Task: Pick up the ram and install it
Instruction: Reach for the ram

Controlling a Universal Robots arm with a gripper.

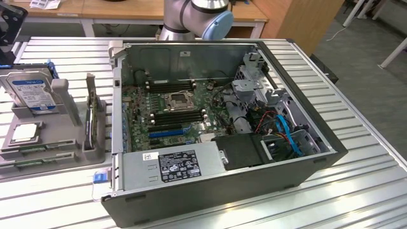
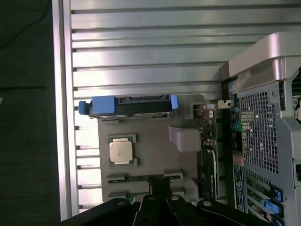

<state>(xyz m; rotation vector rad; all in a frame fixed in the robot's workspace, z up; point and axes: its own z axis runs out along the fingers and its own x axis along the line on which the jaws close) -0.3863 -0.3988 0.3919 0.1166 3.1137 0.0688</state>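
my arm (image 1: 190,21) stands at the far edge of the exterior view, a grey joint with a blue cap (the rest runs out of frame). from the wrist i see the gripper (image 2: 158,188) pointing down, black linkages folded in, jaws closed together.

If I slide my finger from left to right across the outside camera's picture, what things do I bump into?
hard drive → thin board standing on edge → processor socket → blue cables
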